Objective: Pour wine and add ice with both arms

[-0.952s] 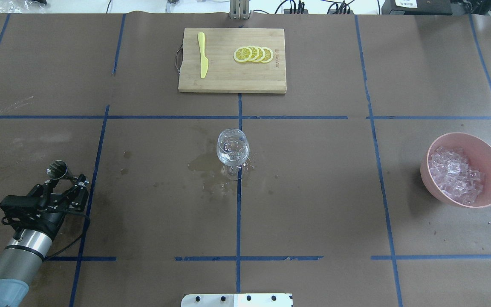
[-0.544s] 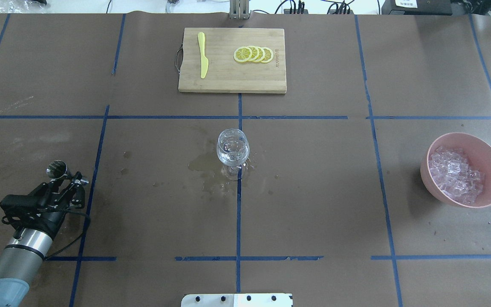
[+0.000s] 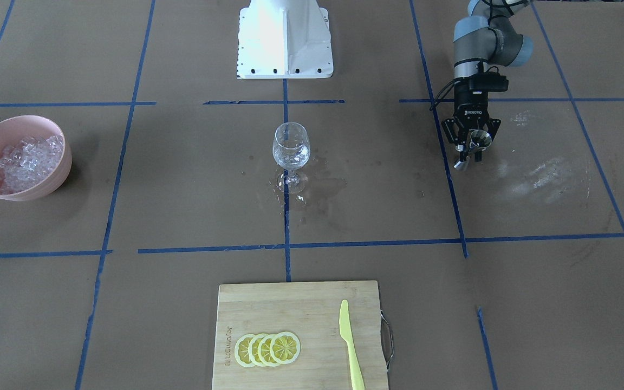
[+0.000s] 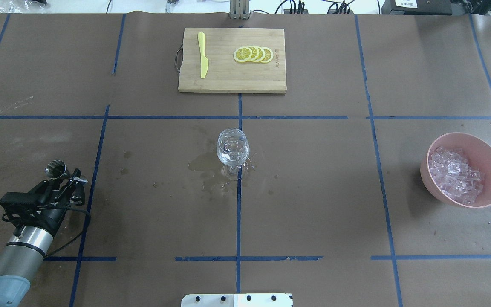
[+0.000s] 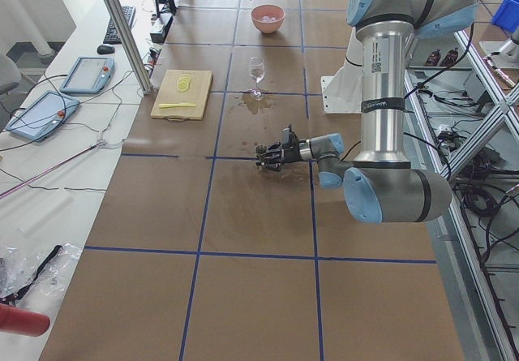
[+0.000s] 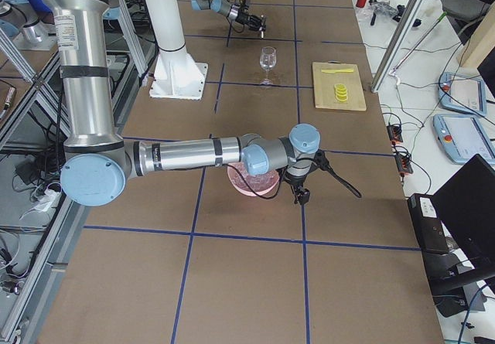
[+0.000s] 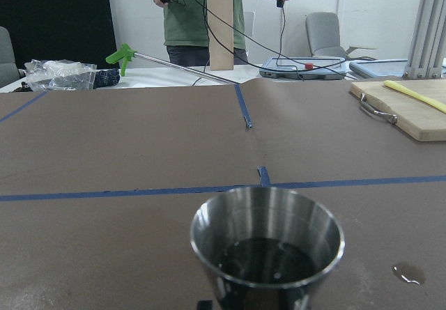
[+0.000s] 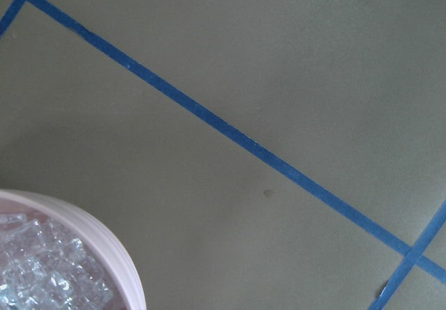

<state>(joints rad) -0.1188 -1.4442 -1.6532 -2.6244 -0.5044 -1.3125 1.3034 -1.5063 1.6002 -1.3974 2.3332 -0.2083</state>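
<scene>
Slid slightly toward left edge of table (image 4: 313,213): left gripper (image 4: 70,181) — clamped on upright steel cup (image 4: 56,169), prob. to pick it up. Centre: glass (image 4: 232,138) holds wine (image 4: 232,157). State of right gripper (image 6: 300,185) — can't tell.

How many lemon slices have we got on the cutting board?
4. The lemon slices lie in one overlapping row on the bamboo cutting board, apart from the yellow knife. Each one's rim shows, though another fully hidden underneath can't be ruled out.
</scene>
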